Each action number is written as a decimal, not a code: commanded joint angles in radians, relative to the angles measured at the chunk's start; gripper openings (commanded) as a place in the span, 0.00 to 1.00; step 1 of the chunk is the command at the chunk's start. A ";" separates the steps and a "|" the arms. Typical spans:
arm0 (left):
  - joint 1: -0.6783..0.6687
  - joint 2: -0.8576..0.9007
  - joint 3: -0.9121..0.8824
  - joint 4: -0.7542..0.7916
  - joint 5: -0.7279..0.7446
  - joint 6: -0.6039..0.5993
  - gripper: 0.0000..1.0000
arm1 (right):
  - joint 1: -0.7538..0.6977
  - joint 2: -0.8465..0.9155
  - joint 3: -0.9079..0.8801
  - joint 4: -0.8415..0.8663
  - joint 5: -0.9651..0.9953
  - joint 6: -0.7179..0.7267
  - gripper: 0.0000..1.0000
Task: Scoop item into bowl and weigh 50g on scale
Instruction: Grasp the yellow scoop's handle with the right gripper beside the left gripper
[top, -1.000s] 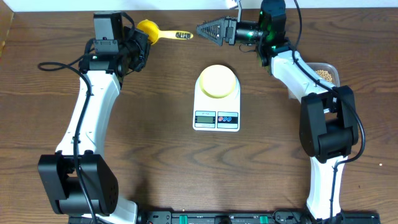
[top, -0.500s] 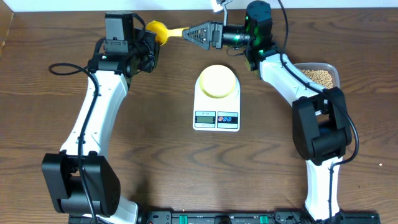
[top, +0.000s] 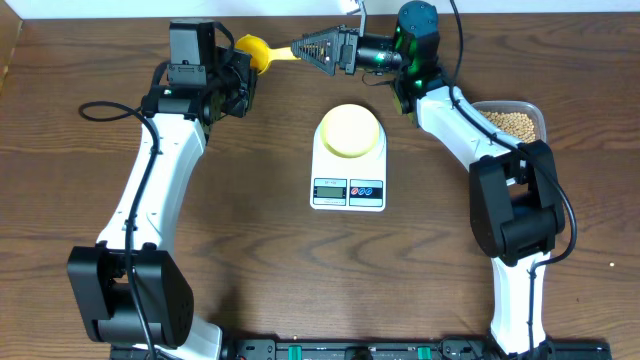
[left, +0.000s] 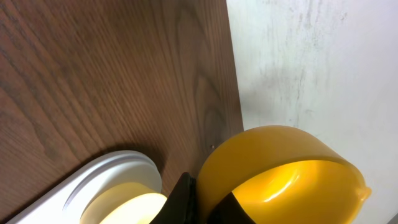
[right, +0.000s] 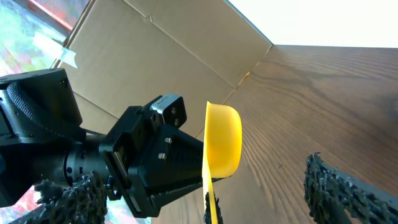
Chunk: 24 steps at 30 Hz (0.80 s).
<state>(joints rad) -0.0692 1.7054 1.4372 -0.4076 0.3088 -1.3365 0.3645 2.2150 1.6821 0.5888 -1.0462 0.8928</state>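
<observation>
Yellow plastic scoop (top: 262, 49): light, stiff, slick. Your left claw (top: 244, 63) is clamped on it near the cup. Your right claw (top: 303, 47) stands apart around the handle; grip mid-handle. Loose beans (top: 517, 122), likely to roll, lie in the tub (top: 538, 108) at three o'clock of the scale (top: 348, 192).

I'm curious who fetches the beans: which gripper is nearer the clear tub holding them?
Right. The right gripper hovers open by the yellow scoop, well left of the tub; the left gripper, shut on that scoop, is even farther left.
</observation>
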 joint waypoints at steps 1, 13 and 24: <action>0.000 -0.026 0.011 -0.002 -0.014 -0.009 0.08 | 0.020 0.004 0.020 0.003 0.012 0.012 0.99; 0.000 -0.026 0.010 -0.002 -0.014 -0.009 0.08 | 0.044 0.003 0.020 0.003 0.046 0.012 0.56; 0.000 -0.026 0.010 -0.002 -0.014 -0.009 0.08 | 0.043 0.003 0.020 0.003 0.046 0.012 0.31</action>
<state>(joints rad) -0.0692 1.7054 1.4372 -0.4076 0.3088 -1.3388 0.4015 2.2150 1.6825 0.5892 -1.0088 0.9112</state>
